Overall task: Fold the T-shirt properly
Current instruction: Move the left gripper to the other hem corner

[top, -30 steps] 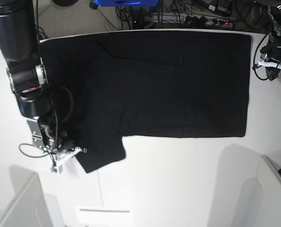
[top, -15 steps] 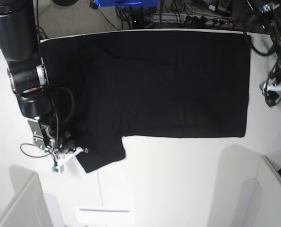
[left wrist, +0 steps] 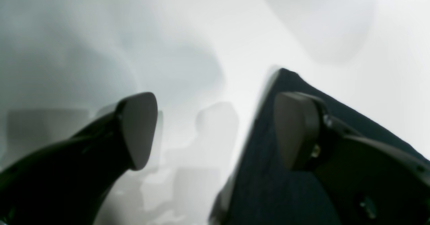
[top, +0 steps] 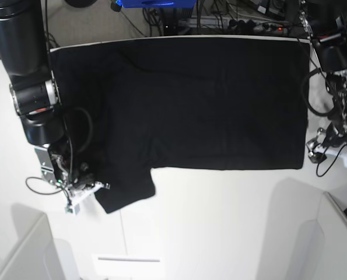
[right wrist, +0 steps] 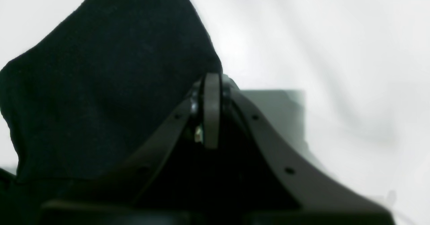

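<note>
Lying flat across the far half of the white table (top: 220, 221), the large black short-sleeved cloth T-shirt (top: 196, 99) shows me only its plain side, with one sleeve (top: 123, 189) sticking out toward the near edge on the base view's left. Its long straight edge runs along the table's far rim, and its right-hand corner (top: 298, 163) sits just beside my left gripper (top: 329, 150).

From the left wrist view I see that gripper's two dark fingers (left wrist: 139, 127) standing wide apart, one over bare table and the other over a pointed corner of black cloth (left wrist: 275, 157); nothing lies between them. I cannot tell whether the finger touches the cloth.

My right gripper (top: 83, 188) is down at the sleeve's outer edge. In the right wrist view its fingers (right wrist: 211, 110) are pressed together, with the black sleeve cloth (right wrist: 100, 94) rising just beside and behind the tips; I cannot tell whether any cloth is pinched between them.

Beyond the table's far edge I see a tangle of cables (top: 243, 20) and a blue object (top: 153, 3).
</note>
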`<state>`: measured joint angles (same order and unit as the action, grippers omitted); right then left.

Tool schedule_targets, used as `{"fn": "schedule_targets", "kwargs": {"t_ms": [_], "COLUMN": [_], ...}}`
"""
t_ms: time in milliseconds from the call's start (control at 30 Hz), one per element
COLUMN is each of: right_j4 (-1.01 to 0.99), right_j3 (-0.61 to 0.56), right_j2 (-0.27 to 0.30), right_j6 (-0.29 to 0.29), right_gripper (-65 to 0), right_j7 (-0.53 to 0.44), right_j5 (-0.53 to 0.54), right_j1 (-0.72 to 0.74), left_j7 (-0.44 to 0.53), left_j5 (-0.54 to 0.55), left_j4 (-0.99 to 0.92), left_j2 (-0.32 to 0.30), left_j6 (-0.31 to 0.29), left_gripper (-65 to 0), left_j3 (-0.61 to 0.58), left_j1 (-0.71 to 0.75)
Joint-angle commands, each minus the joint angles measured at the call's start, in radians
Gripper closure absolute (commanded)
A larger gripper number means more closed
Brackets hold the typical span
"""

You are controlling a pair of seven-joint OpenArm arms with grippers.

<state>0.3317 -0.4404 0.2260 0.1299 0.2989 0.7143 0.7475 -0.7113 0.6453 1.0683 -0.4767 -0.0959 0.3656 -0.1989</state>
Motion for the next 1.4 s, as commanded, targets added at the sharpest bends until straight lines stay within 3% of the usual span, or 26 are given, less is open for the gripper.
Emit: {"fn": "schedule_targets", "kwargs": {"t_ms": [0, 333, 567, 600, 667, 900, 1067, 1233, 1367], "right_j4": [0.002, 0.002, 0.002, 0.002, 0.002, 0.002, 0.002, 0.059, 0.217], "right_j3": [0.001, 0.001, 0.001, 0.001, 0.001, 0.001, 0.001, 0.004, 0.102], "right_j2": [0.005, 0.011, 0.013, 0.013, 0.013, 0.013, 0.014, 0.043, 0.08], "right_j6": [-0.002, -0.002, -0.002, -0.002, -0.002, -0.002, -0.002, -0.002, -0.002], "right_gripper": [0.0, 0.0, 0.0, 0.0, 0.0, 0.0, 0.0, 0.0, 0.0], "right_j7": [0.032, 0.032, 0.032, 0.032, 0.032, 0.029, 0.029, 0.029, 0.064], "right_j5": [-0.006, -0.005, -0.005, -0.005, -0.005, -0.005, -0.003, -0.002, -0.005], "right_j1": [0.019, 0.024, 0.024, 0.024, 0.024, 0.024, 0.019, -0.003, -0.073], "left_j7": [0.017, 0.023, 0.025, 0.025, 0.025, 0.025, 0.025, 0.026, 0.023], "left_j5": [0.006, 0.006, 0.006, 0.006, 0.006, 0.006, 0.014, 0.014, 0.012], "left_j4": [-0.023, -0.326, -0.377, -0.377, -0.377, -0.383, -0.363, -0.199, -0.066], "left_j2": [-0.03, -0.032, -0.026, -0.026, -0.026, -0.026, -0.026, -0.029, -0.026], "left_j6": [-0.003, -0.005, -0.005, -0.005, -0.005, -0.005, -0.005, -0.005, -0.003], "left_gripper": [-52.5, -52.5, -51.8, -50.5, -42.0, -2.1, 0.0, 0.0, 0.0], "left_j3": [-0.024, -0.32, -0.402, -0.402, -0.4, -0.402, -0.392, -0.389, -0.268], "left_j1": [-0.052, -0.308, -0.353, -0.353, -0.35, -0.34, -0.319, -0.227, -0.146]}}
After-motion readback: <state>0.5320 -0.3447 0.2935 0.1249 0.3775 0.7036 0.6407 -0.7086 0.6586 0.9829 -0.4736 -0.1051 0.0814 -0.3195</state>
